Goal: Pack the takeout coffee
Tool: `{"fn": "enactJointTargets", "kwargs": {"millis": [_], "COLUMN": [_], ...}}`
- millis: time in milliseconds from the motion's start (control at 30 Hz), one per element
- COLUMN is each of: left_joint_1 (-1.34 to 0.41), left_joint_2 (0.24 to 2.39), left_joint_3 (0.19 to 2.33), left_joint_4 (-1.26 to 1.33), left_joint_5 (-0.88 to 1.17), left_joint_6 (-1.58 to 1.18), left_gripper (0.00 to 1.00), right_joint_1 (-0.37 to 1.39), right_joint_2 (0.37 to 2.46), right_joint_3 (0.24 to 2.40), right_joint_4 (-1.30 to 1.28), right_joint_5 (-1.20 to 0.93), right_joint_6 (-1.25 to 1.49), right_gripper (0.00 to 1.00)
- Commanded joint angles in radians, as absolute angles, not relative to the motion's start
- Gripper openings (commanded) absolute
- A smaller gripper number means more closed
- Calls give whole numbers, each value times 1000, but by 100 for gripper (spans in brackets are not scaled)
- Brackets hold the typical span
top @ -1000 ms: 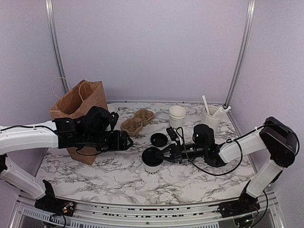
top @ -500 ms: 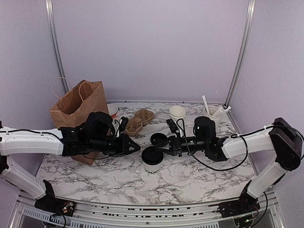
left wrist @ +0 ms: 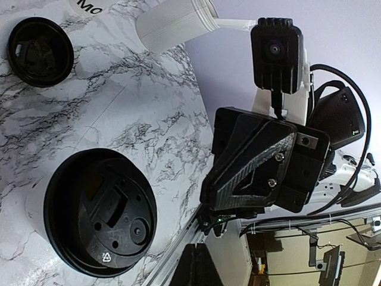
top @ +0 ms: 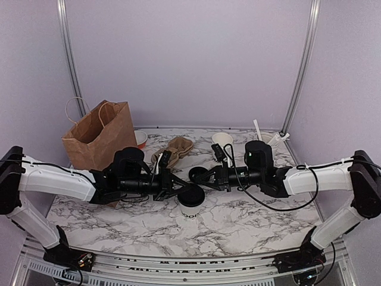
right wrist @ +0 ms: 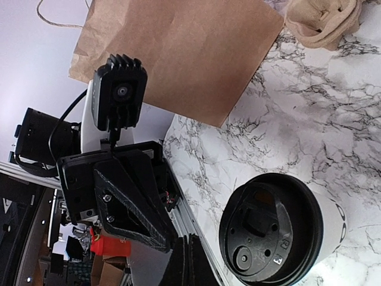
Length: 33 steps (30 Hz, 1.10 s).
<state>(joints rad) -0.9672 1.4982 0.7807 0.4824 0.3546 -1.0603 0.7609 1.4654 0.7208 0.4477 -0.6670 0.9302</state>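
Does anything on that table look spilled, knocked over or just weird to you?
Nothing is spilled. The takeout coffee stands upright with its lid on. One oddity: a spare black lid lies loose on the marble just behind it.

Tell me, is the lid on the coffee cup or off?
On. The black lid sits flat on the upright coffee cup, covering its mouth.

On the table (top: 250, 220), the takeout coffee (top: 190, 205) stands front and centre. A loose lid (top: 197, 174) lies just behind it. A paper bag (top: 101, 134) stands at far left, a cup carrier (top: 176, 146) lies behind centre, and a cup (top: 222, 139) stands back right of it.
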Motion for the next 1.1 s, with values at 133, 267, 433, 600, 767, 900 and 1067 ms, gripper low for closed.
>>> {"fn": "enactJointTargets", "kwargs": {"millis": [133,267,433,600,767,900,1067], "left_joint_1": [-938,-927,-927,-926,-926,-927,-926], "left_joint_2": [1556,1709,1733,1664,1654,1663,1674], "left_joint_3": [649,563,530,560,589,603,622], "left_joint_4": [759,916,962,862,786,773,761], "left_joint_5": [406,447,435,421,420,422,420], "left_joint_6": [-1167,-1253,-1291,-1243,-1209,-1206,-1200], "left_gripper": [0,0,0,0,0,0,0], "right_joint_1": [749,747,748,747,747,744,721], "right_joint_2": [1462,1483,1488,1488,1464,1519,1677], "right_joint_3": [720,708,704,715,770,738,607], "right_joint_4": [430,449,440,436,415,471,638], "right_joint_5": [-652,-661,-663,-671,-680,-686,-744], "right_joint_6": [907,917,914,913,899,920,1044], "right_gripper": [0,0,0,0,0,0,0]}}
